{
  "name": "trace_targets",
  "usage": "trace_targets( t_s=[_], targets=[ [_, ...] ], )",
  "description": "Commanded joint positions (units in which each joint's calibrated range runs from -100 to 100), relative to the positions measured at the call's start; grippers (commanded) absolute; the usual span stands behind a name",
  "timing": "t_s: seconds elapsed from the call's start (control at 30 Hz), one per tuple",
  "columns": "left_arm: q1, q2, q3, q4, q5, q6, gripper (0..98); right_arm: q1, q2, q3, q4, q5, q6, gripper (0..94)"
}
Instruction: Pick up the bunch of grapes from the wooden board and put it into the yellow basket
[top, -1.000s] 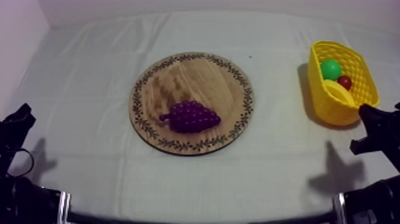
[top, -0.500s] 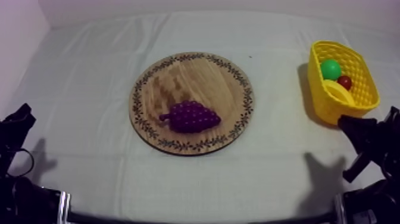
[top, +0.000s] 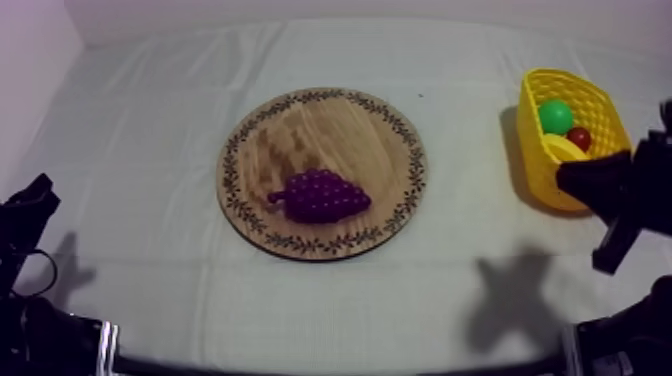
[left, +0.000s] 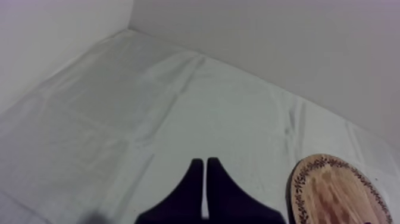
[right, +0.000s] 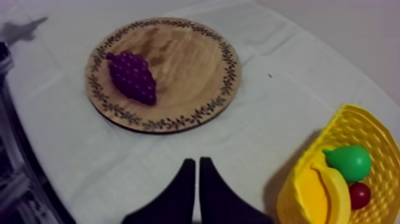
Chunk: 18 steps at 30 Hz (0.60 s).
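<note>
Right gripper (right: 197, 162), fingers together on nothing, hangs beside the yellow basket (top: 527, 110) while the bunch of grapes (top: 320, 195) lies on the wooden board (top: 300, 125), so the reach is just starting and next calls for parting the fingers for the grapes.

Right arm moved. Our right gripper (top: 570, 180) has lifted from its low spot in front of the yellow basket (top: 528, 140) and now overlaps the basket's near end in the top view. Its shadow (top: 512, 298) on the cloth has slid left and grown wider.
</note>
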Motion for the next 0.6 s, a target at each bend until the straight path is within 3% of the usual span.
trace_targets(
  t_s=[0.0, 0.57],
  targets=[
    [0.0, 0.0, 0.0, 0.01, 0.0, 0.0, 0.0, -2.1, 14.2, -18.1, 0.1, 7.2, 0.4, 0.4],
    [0.0, 0.0, 0.0, 0.01, 0.0, 0.0, 0.0, -3.1, 55.4, -67.2, -5.6, 31.2, 19.1, 0.7]
  ],
)
